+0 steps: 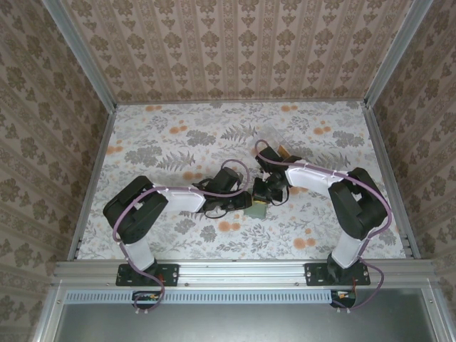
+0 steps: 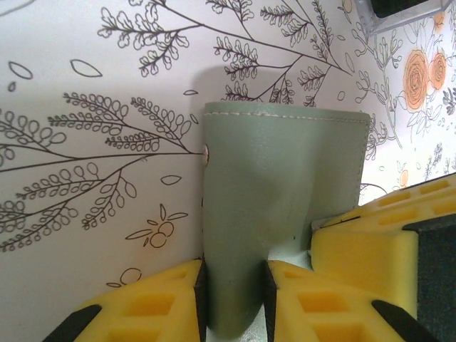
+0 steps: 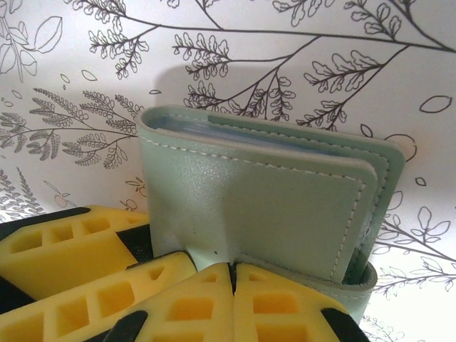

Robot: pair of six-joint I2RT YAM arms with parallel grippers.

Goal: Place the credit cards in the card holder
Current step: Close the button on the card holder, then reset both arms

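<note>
The sage-green card holder (image 1: 258, 211) is held above the middle of the table between both grippers. In the left wrist view, my left gripper (image 2: 235, 278) is shut on the card holder (image 2: 285, 164), pinching a bulging fold of it between the black tips of its yellow fingers. My right gripper (image 3: 233, 278) is shut on a thin lower edge of the folded card holder (image 3: 271, 192), its pads nearly touching. Pale layered edges (image 3: 214, 125) show inside the holder's top. From above, the left gripper (image 1: 244, 203) and right gripper (image 1: 263, 196) meet at the holder. I cannot make out the credit cards.
A clear plastic box (image 2: 399, 14) lies on the floral tablecloth beyond the holder. From above, a small tan piece (image 1: 286, 151) peeks out behind the right arm. Patterned walls and metal rails (image 1: 92, 178) enclose the table. The right gripper's pad (image 2: 385, 235) sits close beside the left one.
</note>
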